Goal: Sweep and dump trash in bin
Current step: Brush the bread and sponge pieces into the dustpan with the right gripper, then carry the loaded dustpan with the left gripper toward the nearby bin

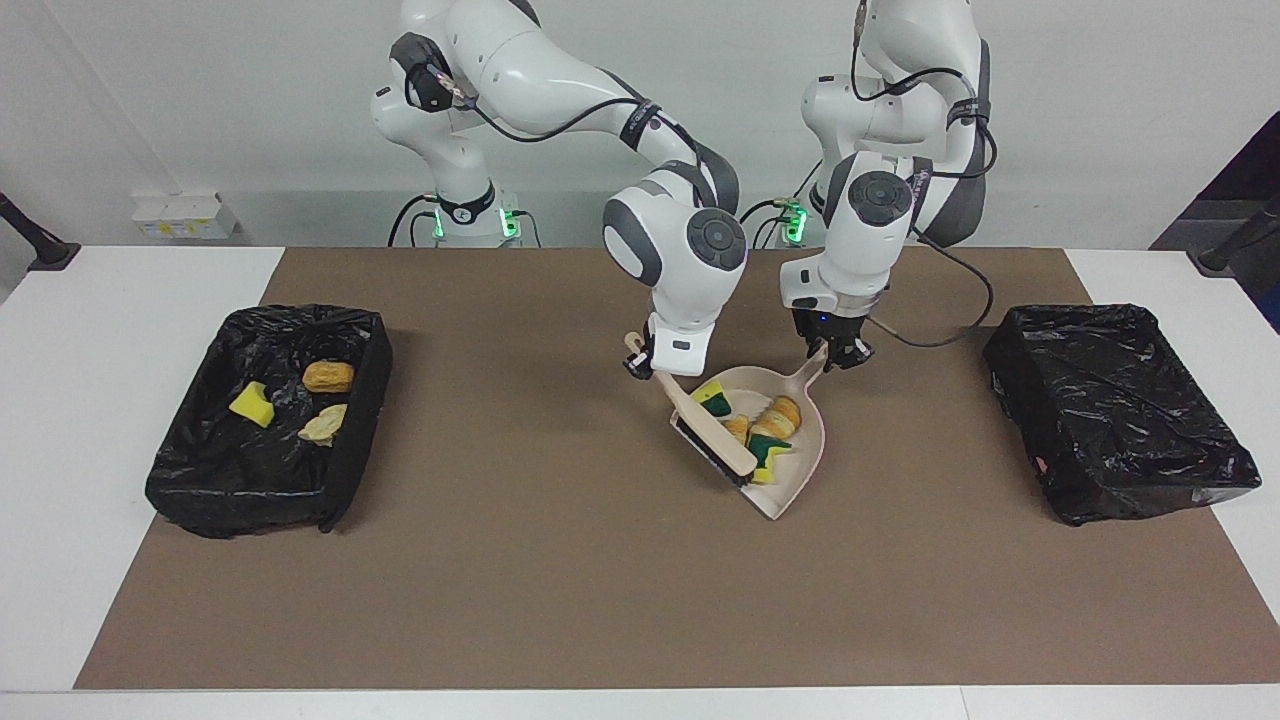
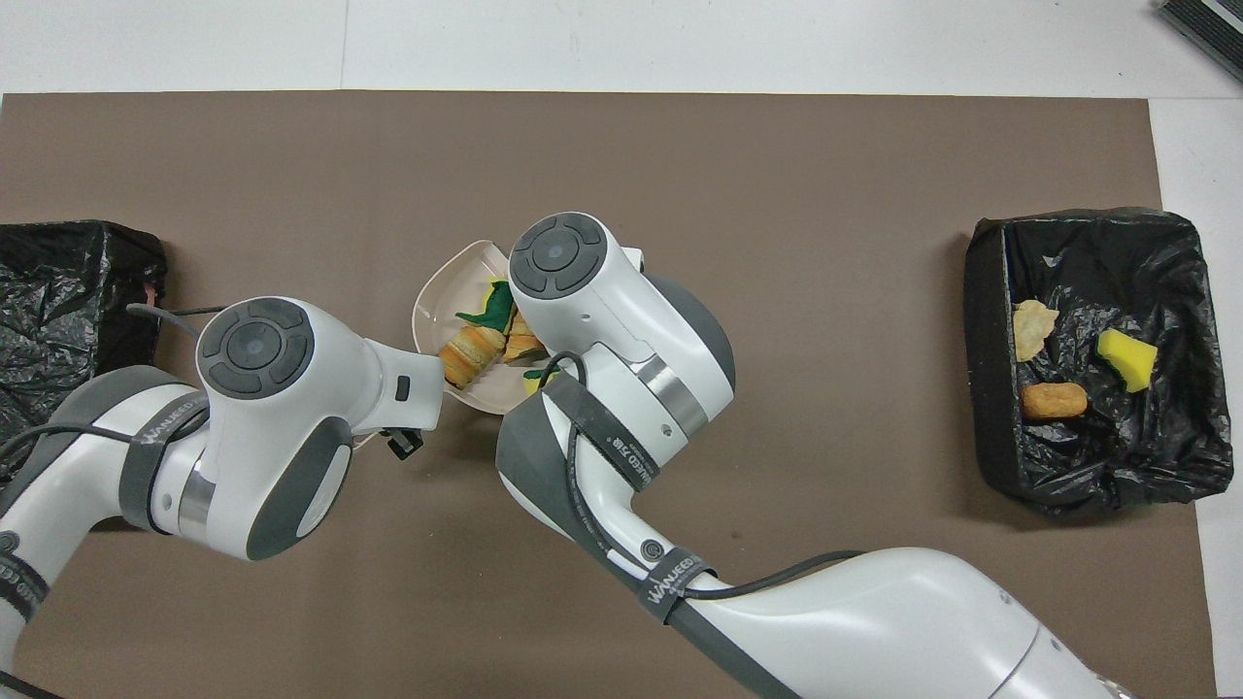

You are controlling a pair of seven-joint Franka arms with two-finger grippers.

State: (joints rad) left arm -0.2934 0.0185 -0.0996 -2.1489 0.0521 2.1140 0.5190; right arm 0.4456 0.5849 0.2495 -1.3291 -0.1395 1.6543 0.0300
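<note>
The left gripper (image 1: 838,352) is pinching the dustpan (image 1: 795,478) by its handle, and at its nine o'clock in the facing view the right gripper (image 1: 645,362) is clamping the brush (image 1: 712,437). The trash (image 1: 765,428), likely light, soft and prone to rolling, is lying in the pan, best moved by carrying the pan level. Three scraps are already sitting in the bin (image 1: 195,490) toward the right arm's end.

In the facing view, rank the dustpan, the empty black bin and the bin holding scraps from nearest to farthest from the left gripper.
1. Dustpan, its handle at the left gripper, mid-table.
2. Empty black bin, at the left arm's end.
3. Bin with scraps, at the right arm's end.
</note>
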